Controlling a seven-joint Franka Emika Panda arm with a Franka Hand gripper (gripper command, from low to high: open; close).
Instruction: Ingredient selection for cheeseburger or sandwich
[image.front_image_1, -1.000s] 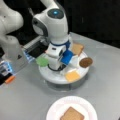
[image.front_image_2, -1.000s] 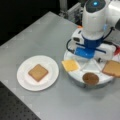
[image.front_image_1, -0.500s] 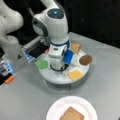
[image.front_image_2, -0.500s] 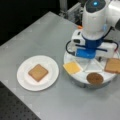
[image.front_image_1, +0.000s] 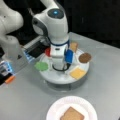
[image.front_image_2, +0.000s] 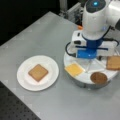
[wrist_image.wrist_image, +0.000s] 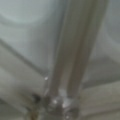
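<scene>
Arm (image.front_image_1: 56, 32) covers tray (image.front_image_1: 62, 78) centre; paper plate (image.front_image_2: 25, 82) stands unobstructed.

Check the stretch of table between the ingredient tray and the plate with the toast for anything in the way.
Nothing visible. In a front view the grey table lies bare between the round tray and the white plate holding one toast square. The gripper is down over the tray's middle.
</scene>
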